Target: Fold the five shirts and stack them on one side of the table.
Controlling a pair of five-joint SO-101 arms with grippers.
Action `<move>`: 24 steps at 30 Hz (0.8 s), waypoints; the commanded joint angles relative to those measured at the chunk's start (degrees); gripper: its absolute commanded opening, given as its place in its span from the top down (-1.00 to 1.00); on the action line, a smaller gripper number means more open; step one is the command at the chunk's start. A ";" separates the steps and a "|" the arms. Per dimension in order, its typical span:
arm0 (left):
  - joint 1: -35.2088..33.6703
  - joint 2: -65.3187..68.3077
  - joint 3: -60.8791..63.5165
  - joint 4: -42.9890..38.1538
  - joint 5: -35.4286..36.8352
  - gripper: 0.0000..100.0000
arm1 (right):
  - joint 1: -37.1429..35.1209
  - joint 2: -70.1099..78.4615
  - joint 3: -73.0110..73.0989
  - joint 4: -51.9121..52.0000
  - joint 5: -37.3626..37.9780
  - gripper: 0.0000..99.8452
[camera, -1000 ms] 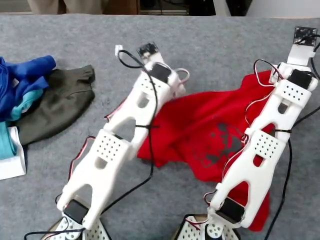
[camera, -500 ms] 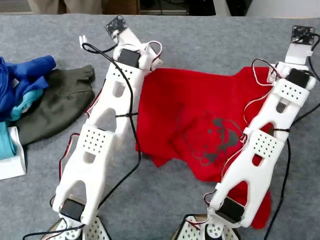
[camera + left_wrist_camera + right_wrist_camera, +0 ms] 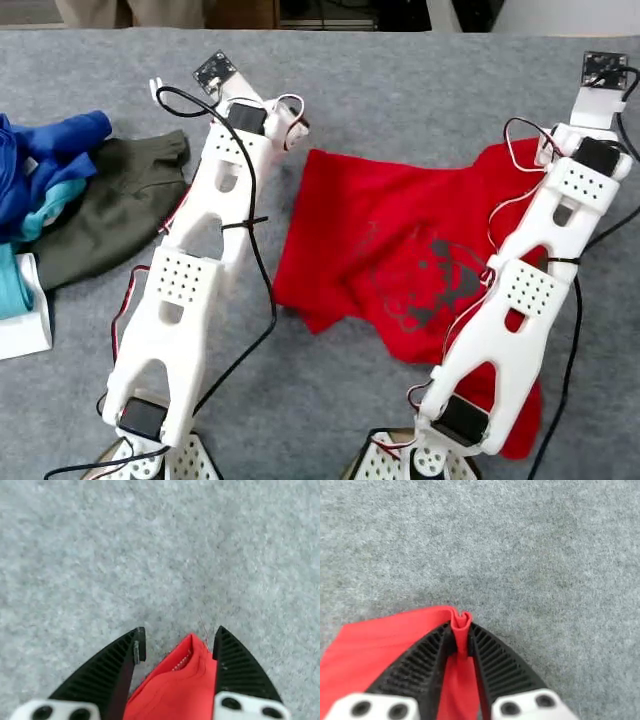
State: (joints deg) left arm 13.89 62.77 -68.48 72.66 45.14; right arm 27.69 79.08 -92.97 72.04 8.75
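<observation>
A red shirt (image 3: 400, 240) with a dark print lies spread and wrinkled on the grey table cover, between the two arms. My left gripper (image 3: 290, 118) stands at the shirt's far left corner. In the left wrist view it (image 3: 180, 635) is open, and the red corner (image 3: 180, 690) lies loose between its fingers. My right gripper (image 3: 548, 150) is at the shirt's far right corner. The right wrist view shows it (image 3: 461, 625) shut on a pinched fold of the red cloth (image 3: 380, 640).
A heap of shirts lies at the left edge: a blue one (image 3: 50, 150), an olive one (image 3: 120, 205) and a teal one (image 3: 15, 275). A white object (image 3: 25, 335) sits in front of them. Bare grey cover stretches along the far side.
My left arm swung left and farther back, pulling the shirt's corner with it and spreading the cloth wider. The right arm stayed put.
</observation>
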 commanded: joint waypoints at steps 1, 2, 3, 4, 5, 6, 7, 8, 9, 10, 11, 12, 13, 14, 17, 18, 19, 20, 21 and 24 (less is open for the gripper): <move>2.90 -1.54 -0.35 -0.79 0.53 0.61 | -1.01 -0.48 -2.59 -1.05 0.70 0.99; 3.87 -1.54 -0.35 -0.79 0.53 0.63 | -1.01 -0.48 -2.59 -1.05 0.70 0.99; 4.75 -1.54 -0.35 -0.79 0.53 0.65 | -1.01 -0.48 -2.59 -1.05 0.70 0.99; 5.54 -1.54 -0.62 -0.79 0.53 0.66 | -1.01 -0.48 -2.59 -1.05 0.70 0.99; 6.24 -1.54 -0.88 -0.53 0.53 0.67 | -1.01 -0.48 -2.59 -1.05 0.70 0.99; 6.86 -1.45 -1.41 0.70 0.53 0.69 | -1.01 -0.48 -2.59 -1.05 0.70 0.99; 7.74 -1.45 -1.85 1.76 0.53 0.71 | -1.01 -0.48 -2.59 -1.14 0.70 0.99; 8.44 -1.19 -2.37 2.90 0.53 0.73 | -1.01 -0.48 -2.59 -1.14 0.70 0.99; 9.05 -1.01 -2.73 3.96 0.53 0.75 | -1.01 -0.48 -2.59 -1.14 0.70 0.99; 9.41 -1.01 -2.64 4.57 0.53 0.78 | -1.01 -0.48 -2.59 -1.14 0.70 0.99; 9.58 -0.84 -2.20 4.92 0.53 0.80 | -1.01 -0.48 -2.59 -1.23 0.70 0.99; 9.67 -0.84 -1.23 4.92 0.53 0.82 | -1.01 -0.48 -2.59 -1.23 0.70 0.99; 9.58 -0.84 0.26 4.75 0.53 0.84 | -1.01 -0.48 -2.59 -1.23 0.70 0.99; 9.41 -0.84 1.58 4.48 0.53 0.84 | -1.01 -0.48 -2.59 -1.23 0.70 0.99; 9.14 -0.84 5.54 4.57 0.35 0.84 | -1.01 -0.48 -2.59 -1.23 0.70 0.99; 9.05 -0.84 6.59 4.75 0.26 0.84 | -1.01 -0.48 -2.59 -1.23 0.70 0.99; 9.14 -0.92 7.56 4.92 0.26 0.84 | -1.01 -0.48 -2.59 -1.23 0.70 0.99; 9.14 -1.36 8.26 5.27 -0.09 0.84 | -1.01 -0.48 -2.59 -1.23 0.70 0.99; 9.23 -1.45 8.26 6.24 -1.05 0.84 | -1.01 -0.48 -2.59 -1.23 0.70 0.99; 10.11 -1.45 5.89 10.99 -2.20 0.84 | -1.01 -0.48 -2.59 -1.23 0.70 0.99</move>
State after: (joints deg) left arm 22.95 62.42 -61.01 79.25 43.82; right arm 27.52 79.08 -92.97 72.04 9.01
